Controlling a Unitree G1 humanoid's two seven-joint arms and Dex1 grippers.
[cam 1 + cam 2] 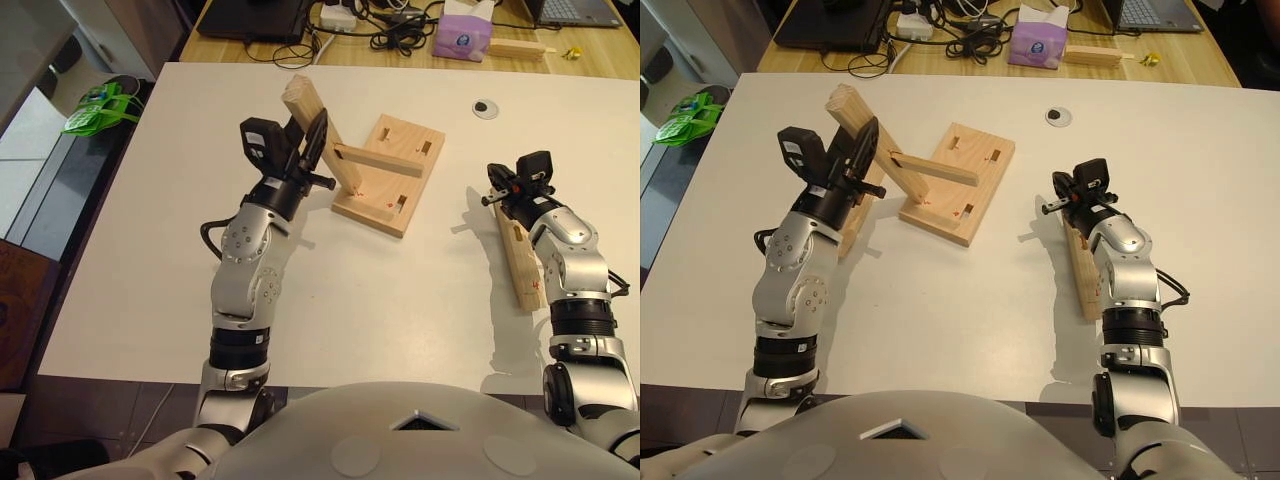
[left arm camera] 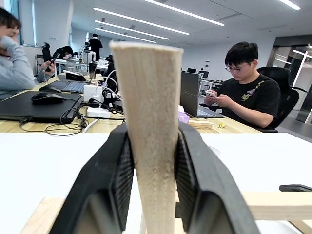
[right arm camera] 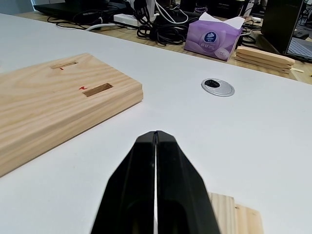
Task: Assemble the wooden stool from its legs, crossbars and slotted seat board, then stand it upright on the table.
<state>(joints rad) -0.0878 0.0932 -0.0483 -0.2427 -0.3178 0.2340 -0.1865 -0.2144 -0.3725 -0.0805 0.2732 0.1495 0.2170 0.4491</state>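
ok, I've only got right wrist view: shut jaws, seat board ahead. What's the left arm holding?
Observer: The left gripper is shut on a leg, tilted, its lower end at the seat board.
Operator: Anything fitted to it?
Observer: A crossbar juts from that leg, out over the board.
Operator: And the wood under my right gripper?
Observer: A second long piece, flat on the table, lying along the right forearm.
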